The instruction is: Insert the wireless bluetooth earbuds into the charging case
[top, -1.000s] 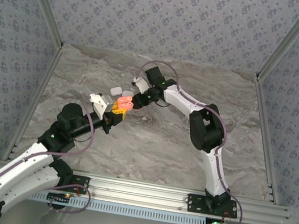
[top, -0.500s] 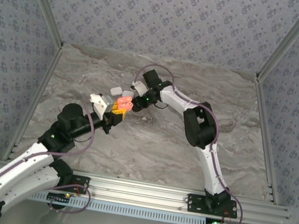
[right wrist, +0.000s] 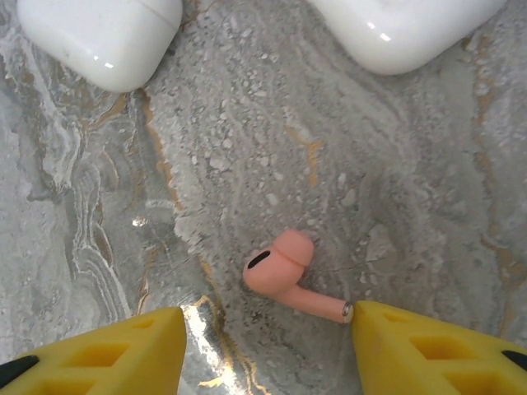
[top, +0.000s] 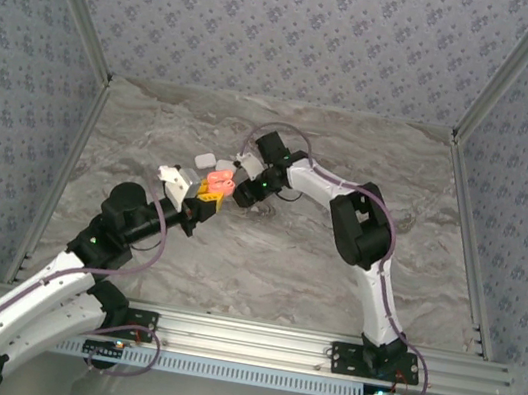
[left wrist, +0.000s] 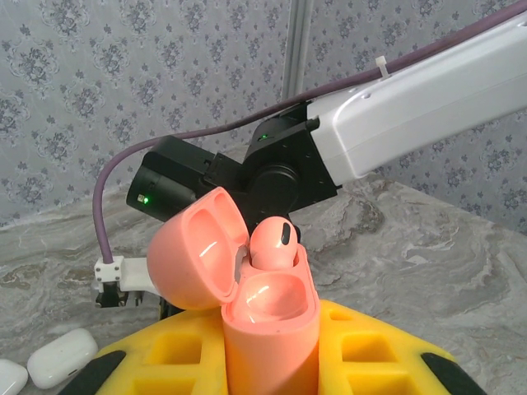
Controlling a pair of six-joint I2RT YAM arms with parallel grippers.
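My left gripper (left wrist: 272, 366) is shut on an upright pink charging case (left wrist: 272, 329), also seen from above as the case (top: 217, 186). Its lid (left wrist: 193, 251) hangs open to the left. One pink earbud (left wrist: 274, 243) sits in the far slot, and the near slot is bare. A second pink earbud (right wrist: 280, 265) lies on the marble, between the yellow fingers of my right gripper (right wrist: 268, 329). That gripper is open. The stem tip touches the right finger (right wrist: 412, 346), and the left finger (right wrist: 123, 346) stands apart from the earbud. From above, the right gripper (top: 246, 186) hovers just right of the case.
Two closed white cases (right wrist: 99, 33) (right wrist: 403, 25) lie on the table just beyond the loose earbud, and they also show at the lower left as white cases (left wrist: 62, 358). The right arm (left wrist: 412, 107) crosses close behind the held case. Metal rails border the marble table (top: 284, 262).
The right arm's wrist has shifted slightly nearer and lower beside the pink case. The left arm and the case have stayed put.
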